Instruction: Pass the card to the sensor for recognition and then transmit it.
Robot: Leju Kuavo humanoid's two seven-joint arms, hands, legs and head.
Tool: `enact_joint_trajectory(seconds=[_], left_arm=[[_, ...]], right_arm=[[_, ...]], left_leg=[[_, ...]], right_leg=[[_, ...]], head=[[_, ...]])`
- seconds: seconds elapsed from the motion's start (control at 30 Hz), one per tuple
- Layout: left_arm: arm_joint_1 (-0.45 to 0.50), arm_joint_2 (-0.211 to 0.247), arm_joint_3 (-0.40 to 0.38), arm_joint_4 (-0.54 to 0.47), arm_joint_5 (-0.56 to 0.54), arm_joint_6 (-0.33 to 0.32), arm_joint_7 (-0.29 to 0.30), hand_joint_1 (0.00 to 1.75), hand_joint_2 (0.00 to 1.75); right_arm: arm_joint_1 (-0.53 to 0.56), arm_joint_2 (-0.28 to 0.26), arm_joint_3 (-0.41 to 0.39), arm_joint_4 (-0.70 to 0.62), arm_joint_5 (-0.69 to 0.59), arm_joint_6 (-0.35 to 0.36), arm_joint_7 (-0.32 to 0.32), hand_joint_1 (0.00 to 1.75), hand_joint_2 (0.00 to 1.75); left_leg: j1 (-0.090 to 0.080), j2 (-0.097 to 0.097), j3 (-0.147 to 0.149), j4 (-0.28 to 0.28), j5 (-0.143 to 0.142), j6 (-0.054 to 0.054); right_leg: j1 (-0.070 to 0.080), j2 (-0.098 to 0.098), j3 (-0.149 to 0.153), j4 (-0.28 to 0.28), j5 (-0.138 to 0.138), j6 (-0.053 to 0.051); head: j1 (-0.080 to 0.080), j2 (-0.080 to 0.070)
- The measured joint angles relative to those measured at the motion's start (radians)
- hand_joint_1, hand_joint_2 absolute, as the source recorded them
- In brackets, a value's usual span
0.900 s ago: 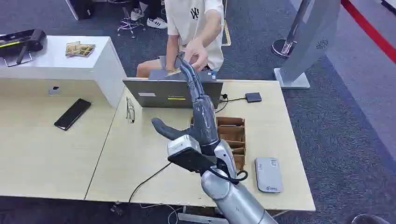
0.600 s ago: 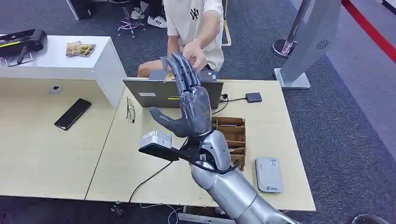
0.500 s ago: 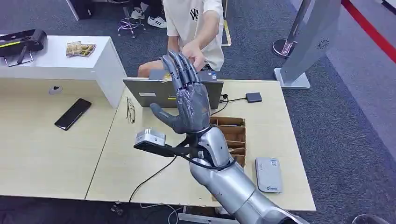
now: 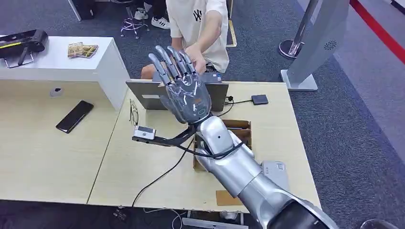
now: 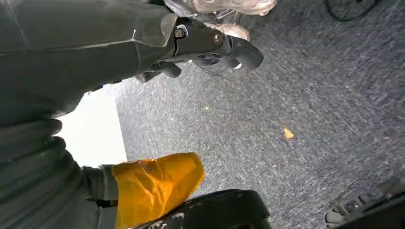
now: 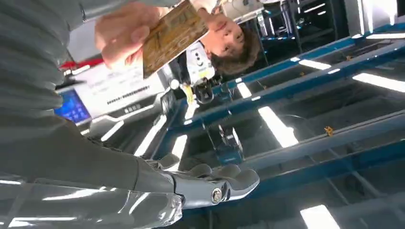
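Your right hand is raised with fingers spread, holding nothing; the brown patterned card is in the person's hand. Keep your arm there and close your fingers on the card, clear of the silver laptop.

My right hand: dark grey jointed fingers. Below them, a polished silver forearm, looped by black cable.

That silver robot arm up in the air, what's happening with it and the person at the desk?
The robot's right hand is raised over the table, fingers spread and holding nothing. The seated person holds a tan card in their own hand. The handover looks still under way. The left hand hangs near the floor, fingers open.
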State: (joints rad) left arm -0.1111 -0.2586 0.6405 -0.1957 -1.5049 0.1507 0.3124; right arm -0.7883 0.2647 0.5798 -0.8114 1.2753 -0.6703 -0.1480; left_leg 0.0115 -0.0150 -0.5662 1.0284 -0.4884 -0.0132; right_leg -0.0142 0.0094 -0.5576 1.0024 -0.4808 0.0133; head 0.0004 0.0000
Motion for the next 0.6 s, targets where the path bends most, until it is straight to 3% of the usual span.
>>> enact_joint_trajectory(seconds=[0.07, 0.1, 0.6], left_arm=[[-0.001, 0.000, -0.004, 0.000, 0.000, -0.002, 0.000, 0.00, 1.75], [-0.001, 0.000, -0.005, 0.000, 0.000, -0.003, 0.000, 0.00, 1.75], [0.000, 0.001, -0.026, 0.000, 0.000, -0.004, 0.000, 0.00, 1.75]], right_arm=[[-0.005, 0.000, -0.005, 0.011, 0.014, 0.000, 0.002, 1.48, 1.75], [-0.007, 0.000, -0.006, 0.017, 0.022, 0.000, 0.004, 1.71, 1.75], [-0.016, 0.000, -0.024, 0.075, 0.029, 0.000, 0.005, 1.75, 1.75]], left_leg=[[0.000, 0.000, 0.000, 0.000, 0.000, 0.000], [0.000, 0.000, 0.000, 0.000, 0.000, 0.000], [0.000, -0.001, 0.000, 0.000, 0.000, 0.000]], right_leg=[[0.000, 0.000, 0.000, 0.000, 0.000, 0.000], [0.000, 0.000, 0.000, 0.000, 0.000, 0.000], [0.000, 0.000, 0.000, 0.000, 0.000, 0.000]], head=[[0.000, 0.000], [0.000, 0.000], [0.000, 0.000]])
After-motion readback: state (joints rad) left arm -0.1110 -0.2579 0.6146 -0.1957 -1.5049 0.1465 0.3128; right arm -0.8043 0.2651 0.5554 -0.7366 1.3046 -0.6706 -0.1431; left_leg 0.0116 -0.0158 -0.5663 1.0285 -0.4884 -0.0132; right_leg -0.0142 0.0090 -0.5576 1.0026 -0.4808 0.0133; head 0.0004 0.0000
